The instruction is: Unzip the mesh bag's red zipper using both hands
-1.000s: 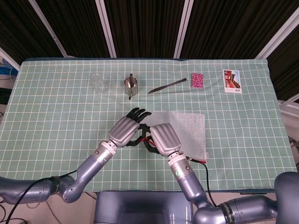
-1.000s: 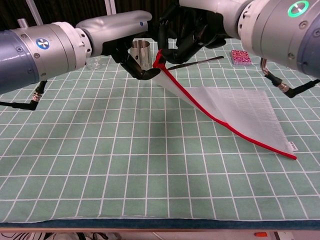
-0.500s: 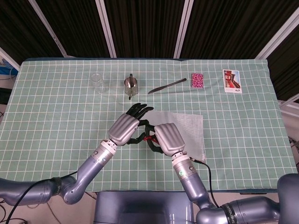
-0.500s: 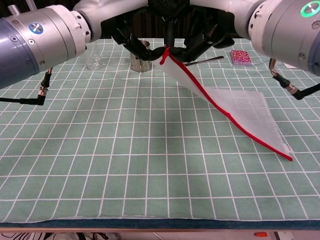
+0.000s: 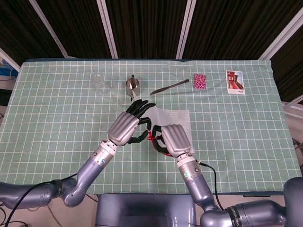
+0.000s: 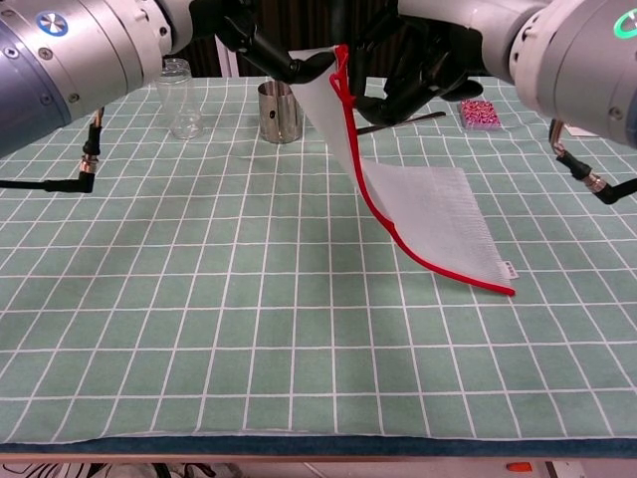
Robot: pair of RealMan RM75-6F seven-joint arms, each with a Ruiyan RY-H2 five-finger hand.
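Note:
The white mesh bag (image 6: 428, 214) hangs steeply, its left end raised high and its right corner on the cloth. Its red zipper (image 6: 383, 214) runs down the near edge to that low corner. In the head view the mesh bag (image 5: 174, 118) shows beyond both hands. My left hand (image 5: 125, 128) pinches the raised end from the left, its fingertips (image 6: 299, 66) on the bag's top edge. My right hand (image 5: 174, 140) grips the same end from the right, at the red zipper (image 5: 152, 137). The zipper's pull is hidden between the two hands.
Along the table's far side stand a clear glass (image 5: 99, 84) and a metal cup (image 5: 133, 86), with a knife (image 5: 169, 87), a pink packet (image 5: 200, 81) and a printed card (image 5: 235, 82) lying further right. The green checked cloth (image 6: 199, 329) covers the table.
My left hand has risen with the bag's end. The bag now hangs steeper and its low corner has slid left across the cloth.

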